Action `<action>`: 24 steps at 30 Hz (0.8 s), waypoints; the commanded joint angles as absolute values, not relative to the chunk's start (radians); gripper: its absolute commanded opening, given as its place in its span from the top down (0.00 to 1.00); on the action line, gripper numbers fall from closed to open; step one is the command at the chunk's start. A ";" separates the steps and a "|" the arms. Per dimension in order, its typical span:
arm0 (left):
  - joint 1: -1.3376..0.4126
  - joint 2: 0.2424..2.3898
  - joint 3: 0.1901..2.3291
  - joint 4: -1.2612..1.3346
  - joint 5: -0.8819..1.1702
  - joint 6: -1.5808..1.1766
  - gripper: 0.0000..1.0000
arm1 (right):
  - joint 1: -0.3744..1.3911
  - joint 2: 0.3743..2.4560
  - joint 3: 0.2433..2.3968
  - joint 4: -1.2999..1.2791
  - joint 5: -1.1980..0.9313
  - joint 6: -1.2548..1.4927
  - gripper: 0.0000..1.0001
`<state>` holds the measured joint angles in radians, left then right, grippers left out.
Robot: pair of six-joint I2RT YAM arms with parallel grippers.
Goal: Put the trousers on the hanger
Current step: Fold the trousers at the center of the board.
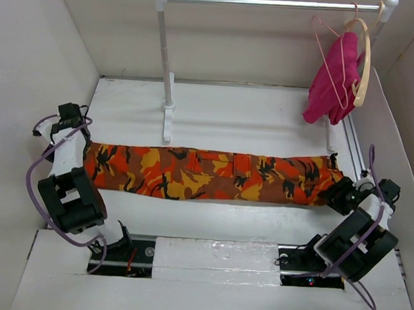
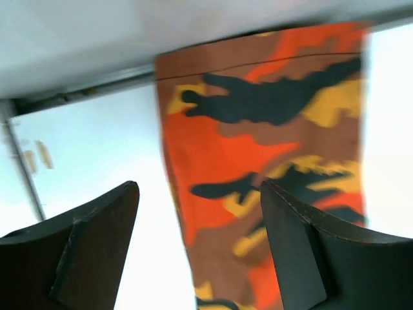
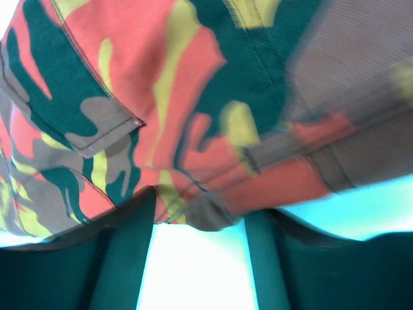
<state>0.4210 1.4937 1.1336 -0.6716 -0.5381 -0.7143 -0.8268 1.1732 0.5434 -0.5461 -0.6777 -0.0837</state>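
Observation:
The camouflage trousers (image 1: 213, 175) lie flat and stretched across the table from left to right. The pink wire hanger (image 1: 329, 44) hangs on the rail at the back right. My left gripper (image 1: 82, 154) is at the trousers' left end. In the left wrist view it (image 2: 200, 187) is open above the leg end (image 2: 258, 142), and cloth shows in the gap and under the right finger (image 2: 310, 252). My right gripper (image 1: 337, 192) is at the trousers' right end. In the right wrist view it (image 3: 201, 213) is open, with the cloth's edge (image 3: 206, 216) at the fingertips.
A garment rail (image 1: 272, 2) on white posts stands at the back. A magenta cloth (image 1: 331, 82) and a pale wooden hanger (image 1: 366, 63) hang by the pink hanger. White walls close in the table on both sides.

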 commanded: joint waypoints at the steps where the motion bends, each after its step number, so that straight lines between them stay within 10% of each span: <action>1: 0.399 1.433 1.213 -0.710 -0.428 -0.762 0.27 | -0.796 1.203 0.616 -0.523 -0.710 -0.113 0.35; 16: -0.619 1.314 1.093 -0.180 -0.166 -0.712 0.42 | -0.767 1.080 0.733 -0.764 -0.527 -0.152 0.35; 24: -0.811 1.539 1.131 -0.119 -0.143 -0.658 0.44 | -0.779 1.063 1.006 -0.933 -0.314 -0.173 0.38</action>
